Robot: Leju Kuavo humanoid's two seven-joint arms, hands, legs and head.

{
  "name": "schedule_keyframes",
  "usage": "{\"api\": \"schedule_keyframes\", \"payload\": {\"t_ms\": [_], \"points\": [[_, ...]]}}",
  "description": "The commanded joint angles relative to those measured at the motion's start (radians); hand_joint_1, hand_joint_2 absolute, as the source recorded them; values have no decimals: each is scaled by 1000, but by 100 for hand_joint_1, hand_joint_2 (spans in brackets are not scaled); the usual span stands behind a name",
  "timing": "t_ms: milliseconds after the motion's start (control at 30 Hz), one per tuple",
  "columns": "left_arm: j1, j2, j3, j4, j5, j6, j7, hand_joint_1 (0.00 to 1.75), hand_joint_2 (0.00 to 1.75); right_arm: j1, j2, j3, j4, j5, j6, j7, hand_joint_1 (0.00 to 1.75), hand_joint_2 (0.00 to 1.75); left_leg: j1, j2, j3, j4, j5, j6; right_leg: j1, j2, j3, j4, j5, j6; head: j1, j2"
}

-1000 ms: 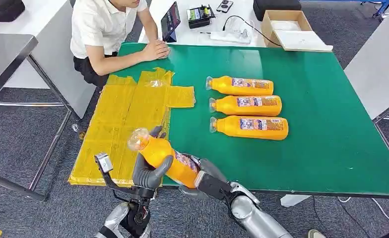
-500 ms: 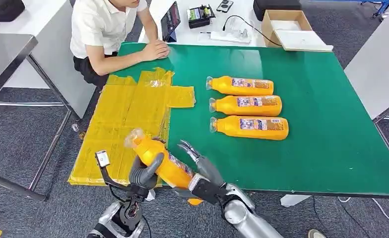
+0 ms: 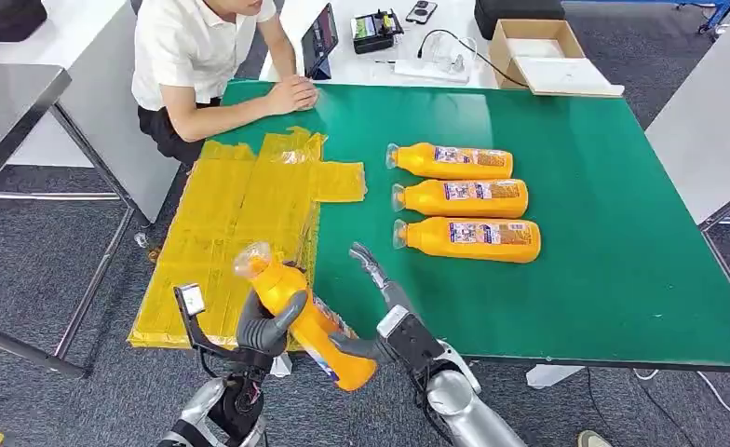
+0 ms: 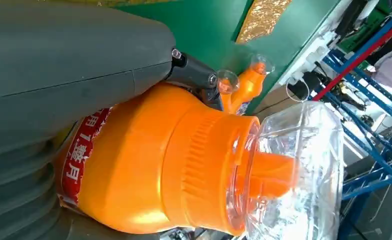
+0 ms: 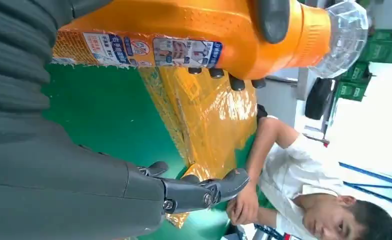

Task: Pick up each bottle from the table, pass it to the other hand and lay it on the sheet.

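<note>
Bottle (image 3: 305,317) tilted, cap up, gripped in the left hand (image 3: 266,326) over the near edge of the yellow sheet (image 3: 222,233), right hand (image 3: 385,312) just beside it with fingers (image 3: 366,264) spread and holding nothing, three bottles (image 3: 464,197) lying on the green bench (image 3: 622,261)

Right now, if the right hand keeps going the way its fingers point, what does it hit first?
Probably nothing soon: the right hand points up-left over bare green table, toward the yellow sheet. Depth is unclear.

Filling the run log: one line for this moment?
left robot hand: holds bottle | right robot hand: open, apart | sheet: bare
</note>
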Motion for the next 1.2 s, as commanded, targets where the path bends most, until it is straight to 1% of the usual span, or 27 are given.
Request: {"api": "schedule_keyframes", "payload": {"t_ms": [33, 67, 100, 133, 167, 200, 233, 333, 400, 467, 533, 567, 600, 633, 700, 733, 767, 833, 867, 933, 1000, 1033, 1067, 1100, 1200], "points": [[-43, 59, 8, -43, -217, 191, -112, 175, 175, 41, -8, -52, -81, 26, -72, -24, 0, 175, 0, 1, 4, -1, 0, 2, 1, -2, 4, -1, -1, -3, 0, 0], [-48, 61, 22, -73, -299, 250, -125, 175, 175, 63, -11, -61, -124, 41, -98, -34, 0, 0, 0, 0, 1, 0, 0, 1, 1, -2, 1, 0, -1, -2, 0, 0], [-55, 66, 36, -100, -360, 289, -130, 175, 175, 83, -15, -69, -165, 58, -126, -43, 0, 0, 0, 0, 2, -1, 0, 2, 1, -3, 3, -1, -1, -2, 0, 0], [-64, 74, 57, -128, -474, 364, -139, 175, 175, 106, -14, -84, -215, 77, -165, -51, 0, 0, 0, -1, 0, 0, 1, 1, 1, -2, 0, 0, 0, -1, 0, 0], [-72, 82, 65, -138, -539, 398, -134, 175, 175, 120, -13, -92, -246, 89, -191, -59, 0, 0, 0, -2, 0, 1, 1, 2, 1, -4, 1, 1, -1, -3, 0, 0], [-87, 104, 65, -134, -671, 482, -131, 175, 175, 133, -7, -105, -277, 104, -233, -70, 0, 0, 0, -1, -1, 0, 1, 1, 1, -3, 0, 1, 0, -2, 0, 0], [-103, 116, 82, -133, -802, 518, -88, 175, 175, 148, -3, -118, -321, 120, -263, -79, 0, 0, 0, 0, 1, 0, 0, 1, 1, -3, 2, 1, -1, -3, 0, 0], [-164, 139, 125, -92, -852, 437, -15, 175, 175, 179, 13, -147, -407, 113, -298, -91, 0, 0, 0, 1, 1, 0, 1, 1, 1, -2, 1, 1, -1, -3, 0, 0], [-206, 138, 140, -58, -904, 419, -5, 175, 175, 191, 16, -158, -429, 81, -268, -86, 0, 0, 0, -1, -1, 0, 2, 0, 0, -3, -1, 1, 0, -1, 0, 0], [-260, 127, 140, -35, -920, 397, 1, 175, 175, 195, 20, -163, -424, 78, -257, -91, 0, 0, 2, -3, 1, 0, 2, 1, 2, -7, 2, 1, -1, -3, 0, 0], [-319, 126, 125, -11, -972, 420, 26, 175, 175, 199, 29, -173, -409, 41, -219, -100, 0, 0, 2, -2, 1, 0, 2, 1, 2, -6, 3, 1, -1, -3, 0, 0], [-346, 126, 121, 1, -974, 410, 40, 175, 175, 197, 31, -175, -402, 33, -210, -102, 0, 0, 2, -3, -1, 0, 3, 0, 1, -5, 1, 1, 0, -1, 0, 0], [-375, 128, 116, 19, -975, 394, 54, 175, 175, 197, 36, -183, -397, 17, -199, -106, 0, 0, 2, -5, 0, 1, 3, 1, 2, -9, 3, 0, -1, -2, 0, 0], [-411, 132, 107, 43, -978, 372, 70, 175, 175, 196, 40, -191, -392, -7, -178, -105, 0, 0, 2, -3, -1, 0, 3, 0, 2, -5, 1, 1, 0, -2, 0, 0], [-477, 158, 53, 96, -1062, 343, 133, 175, 175, 196, 47, -210, -386, -16, -168, -104, 0, 0, 2, -4, -1, 0, 3, 0, 2, -7, 2, 0, 0, -2, 0, 0], [-525, 174, 7, 142, -1180, 342, 196, 175, 175, 192, 51, -219, -381, -20, -151, -100, 0, 0, 1, -4, -1, 0, 4, 0, 1, -6, 1, 1, 0, -1, 0, 0], [-534, 166, 17, 157, -1186, 335, 196, 175, 175, 191, 54, -225, -377, -19, -146, -100, 0, 0, 2, -5, -1, 0, 4, 0, 2, -8, 2, 1, 0, -2, 0, 0], [-541, 164, 18, 170, -1190, 333, 193, 175, 175, 189, 55, -227, -375, -18, -144, -100, 0, 0, 1, -3, 0, 0, 4, 0, 2, -7, 2, 1, 0, -2, 0, 0], [-551, 173, -6, 188, -1240, 339, 218, 175, 175, 189, 56, -227, -375, -17, -142, -99, 0, 0, 1, -2, 1, 0, 3, 0, 1, -5, 2, 0, 0, -1, 0, 0], [-619, 167, -78, 308, -1409, 242, 334, 175, 175, 184, 62, -234, -371, -13, -119, -88, 0, 0, 1, -2, 0, 0, 3, 0, 1, -5, 2, 1, 0, -1, 0, 0], [-683, 135, -129, 472, -1534, 195, 388, 175, 175, 179, 71, -241, -362, -5, -101, -81, 0, 0, 2, -4, 3, 0, 3, 1, 2, -8, 4, 0, -1, -3, 0, 0], [-705, 106, -138, 579, -1578, 168, 395, 175, 175, 170, 76, -241, -349, -1, -88, -77, 0, 0, 2, -5, 4, -1, 3, 1, 2, -9, 6, 0, -1, -3, 0, 0], [-715, 89, -142, 652, -1593, 152, 389, 175, 175, 165, 81, -241, -340, -1, -85, -77, 0, 0, 1, -6, 1, -1, 4, 0, 1, -8, 4, 0, 0, -1, 0, 0], [-725, 79, -176, 738, -1647, 154, 387, 175, 175, 157, 84, -234, -329, -1, -76, -76, 0, 0, 1, -6, 3, -1, 4, 0, 1, -8, 5, -1, 0, -1, 0, 0], [-714, 68, -216, 853, -1711, 100, 421, 175, 175, 143, 90, -214, -305, 1, -65, -74, 0, 0, 1, -2, 3, -2, 3, 0, 0, -4, 4, -1, 1, -1, 0, 0]]}}
